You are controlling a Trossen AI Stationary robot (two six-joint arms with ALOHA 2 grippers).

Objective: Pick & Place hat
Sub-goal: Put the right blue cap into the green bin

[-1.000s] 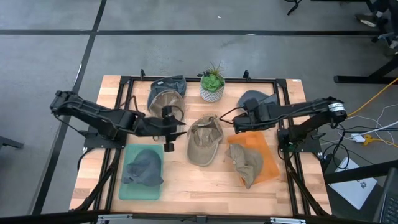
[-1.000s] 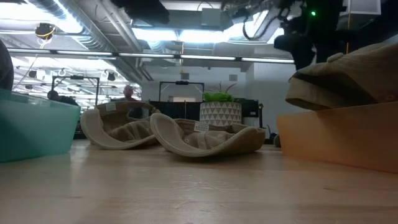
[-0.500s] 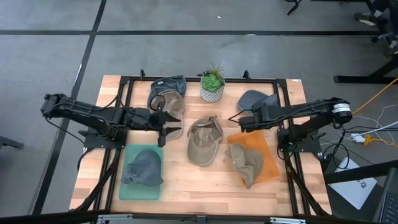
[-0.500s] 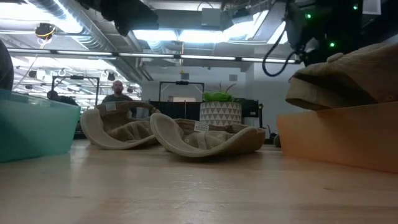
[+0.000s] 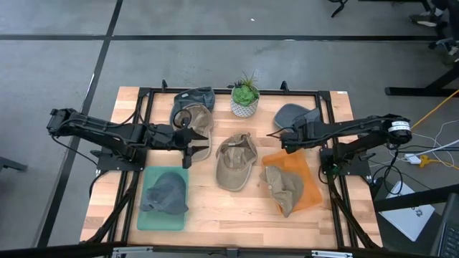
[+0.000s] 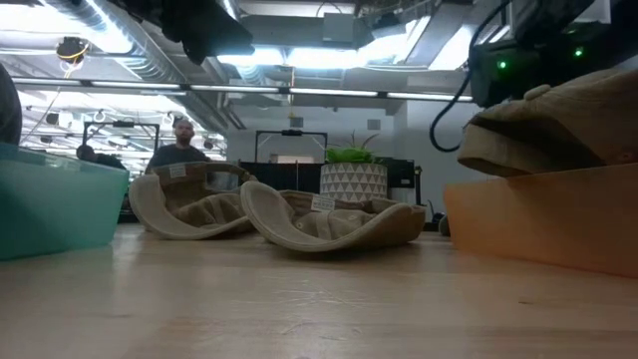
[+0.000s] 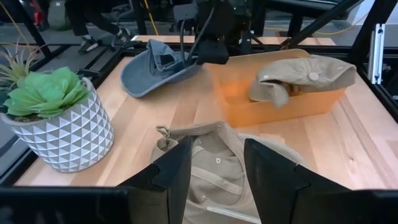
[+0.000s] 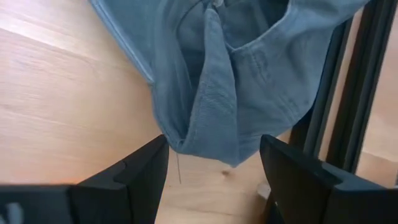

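On the left I see a teal tray point(image 5: 147, 215) with a grey hat point(image 5: 166, 192) already in it, so that bin looks served. My left tool point(image 5: 203, 145) hovers over the tabletop point(image 5: 215, 208) just beside the tan hat point(image 5: 235, 161) in the middle, its fingers point(image 7: 171, 174) parted a moderate way with nothing between them. From the left wrist view that tan hat lies straight ahead and below. The risk here, I judge, is a shallow pinch: floppy cloth (brim turned up, crown collapsed) can slide out of a half-wide tool, or only a fold gets caught and the hat drags across the wood instead of lifting.

Behind it sit a tan and blue hat point(image 5: 192, 107) and a potted plant point(image 5: 244, 98). A careless sweep of the left arm could knock the pot over, since it stands close by.

Further right, my right tool point(image 5: 281, 139) sits at the edge of the blue-grey hat point(image 5: 292, 113), fingers point(image 8: 134, 177) spread wide and not closed on anything. In the right wrist view the cloth hangs right between them. If I close too near the hem it may slip free, and the black frame rail point(image 8: 345, 81) is just beside it, so a finger could strike metal.

The orange tray point(image 5: 310, 188) already carries a khaki hat point(image 5: 283, 188); dropping a second one could spill over its low wall.
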